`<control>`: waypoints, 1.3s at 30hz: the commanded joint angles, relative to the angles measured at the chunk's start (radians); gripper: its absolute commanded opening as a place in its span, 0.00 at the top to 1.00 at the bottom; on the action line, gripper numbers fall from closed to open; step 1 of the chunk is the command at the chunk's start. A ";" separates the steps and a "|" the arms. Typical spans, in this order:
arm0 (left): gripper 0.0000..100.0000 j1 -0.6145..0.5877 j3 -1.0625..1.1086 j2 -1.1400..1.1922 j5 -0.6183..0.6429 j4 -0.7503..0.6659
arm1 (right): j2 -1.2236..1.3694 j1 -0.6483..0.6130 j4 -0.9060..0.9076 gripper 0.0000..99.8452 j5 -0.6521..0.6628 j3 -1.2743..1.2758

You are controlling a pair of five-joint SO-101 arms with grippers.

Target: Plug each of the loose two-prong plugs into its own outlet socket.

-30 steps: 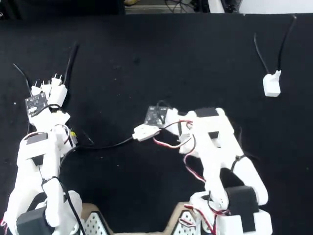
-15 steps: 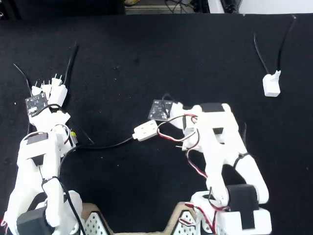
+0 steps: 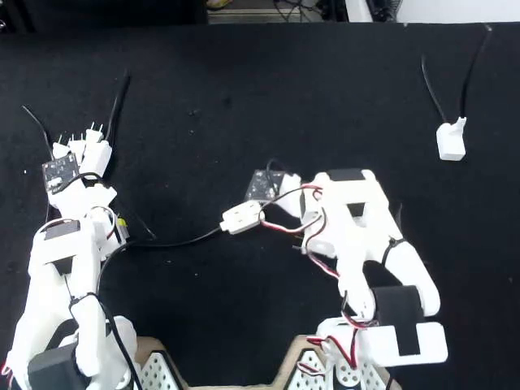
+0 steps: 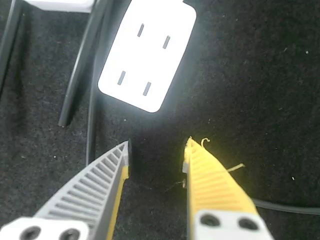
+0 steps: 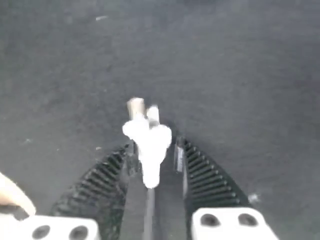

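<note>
Since a plug sits between the open jaws of my right claw and no prong sits in any slot I can see, I log this step as closing in on a plug to grasp it, early in the job.

1. Left claw (image 4: 157, 147): spread, nothing between the jaws, poised just short of the outlet block (image 4: 147, 57).
2. Outlet block: lies flat on the black table (image 3: 244, 89). It has four slots in two pairs, all vacant. Dark cords (image 4: 80, 70) run beside it.
3. Loose plugs (image 3: 91, 138): bunched at the left rear of the table, near my left arm's tip, with bare prongs.
4. White piece (image 3: 242, 217): centre of the table, on a black cord, just beside my right arm's tip. I cannot tell whether it is a plug or a socket.
5. Right claw (image 5: 154, 146): part open around the plug's body, with both prongs pointing away from me over bare table.
6. White block (image 3: 451, 140): far right, trailing two cords, well apart from everything else.

Next move, as I judge it: close my right claw on the plug, bring its prongs to a vacant slot pair, square them to the slots, then press straight in. My left claw looks placed to steady the outlet block.

View notes:
- The left wrist view alone resolves the four vacant slots.
- The right wrist view alone shows the two prongs and the plug between the open jaws.
- The high view alone shows how far apart my two claws work, and the far-right block.
</note>
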 commanded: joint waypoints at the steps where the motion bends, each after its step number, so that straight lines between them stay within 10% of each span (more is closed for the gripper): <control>1: 0.82 0.013 -0.005 -0.028 -0.005 -0.011 | 0.002 -0.012 0.015 0.88 0.021 0.010; 20: 0.82 0.013 -0.005 -0.028 -0.005 -0.011 | -0.168 0.009 0.063 0.99 0.015 0.076; 34: 0.82 0.013 -0.005 -0.028 -0.005 -0.011 | -0.470 -0.032 -0.354 0.81 -0.097 0.501; 39: 0.82 0.013 -0.005 -0.028 -0.005 -0.011 | -0.476 -0.032 -0.354 0.92 -0.094 0.495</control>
